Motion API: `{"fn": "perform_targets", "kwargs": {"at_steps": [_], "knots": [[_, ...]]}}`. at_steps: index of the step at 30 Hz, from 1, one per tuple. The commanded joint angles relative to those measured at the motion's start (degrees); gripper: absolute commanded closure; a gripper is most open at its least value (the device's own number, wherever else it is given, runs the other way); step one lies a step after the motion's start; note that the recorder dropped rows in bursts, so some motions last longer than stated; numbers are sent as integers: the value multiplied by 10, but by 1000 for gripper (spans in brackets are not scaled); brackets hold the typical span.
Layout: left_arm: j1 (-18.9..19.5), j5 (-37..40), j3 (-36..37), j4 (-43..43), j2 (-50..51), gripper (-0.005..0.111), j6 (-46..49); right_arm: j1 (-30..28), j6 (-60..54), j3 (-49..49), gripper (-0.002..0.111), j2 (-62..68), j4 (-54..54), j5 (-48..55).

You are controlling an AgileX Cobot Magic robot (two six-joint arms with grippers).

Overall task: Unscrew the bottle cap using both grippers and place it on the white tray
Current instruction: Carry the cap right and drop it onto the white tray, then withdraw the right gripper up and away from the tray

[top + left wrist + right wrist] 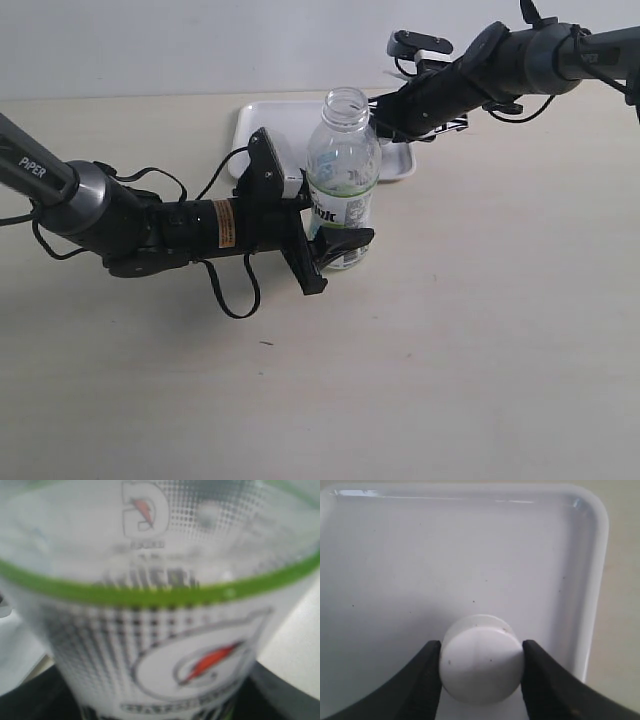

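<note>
The clear bottle [343, 180] stands upright on the table with its neck uncapped. My left gripper [335, 232] is shut on its lower body from the left. In the left wrist view the bottle's label [160, 630] fills the frame, blurred, with a green band and an orange bolt logo. My right gripper [385, 122] hangs low over the white tray [262, 125] just behind the bottle. In the right wrist view it [481, 666] is shut on the white bottle cap [481, 657] above the tray floor [470, 555]. I cannot tell whether the cap touches the tray.
The tray's raised rim [597, 580] runs close beside the cap, with beige table beyond it. A black cable [232, 290] loops from the left arm onto the table in front. The tray holds nothing that I can see.
</note>
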Motion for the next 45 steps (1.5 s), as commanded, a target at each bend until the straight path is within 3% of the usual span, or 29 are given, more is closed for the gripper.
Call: {"fn": "perform_targets", "kwargs": {"at_steps": [1,10,14,20,29,33,39,45], "knots": [[-2,6,1,7,-5,107,1,0,-5,-3,74,-2,-2,6],[-2,6,1,7,-5,107,1,0,-25,-3,57,-2,-3,12],[-2,6,1,6,-5,107,1,0,-25,-3,39,-2,-1,12],[-2,6,1,6,-5,107,1,0,-25,-3,39,-56,-11,34],[-2,5,1,6,-5,106,1,0,10,-3,39,-222,-140,110],[-2,4,1,-4,-5,91,1,0,27,-3,39,-259,-158,133],[-2,4,1,-9,-5,56,1,0,28,-3,39,-291,-158,143],[-2,1,1,-26,-8,39,1,0,40,-3,39,-298,-155,147]]}}
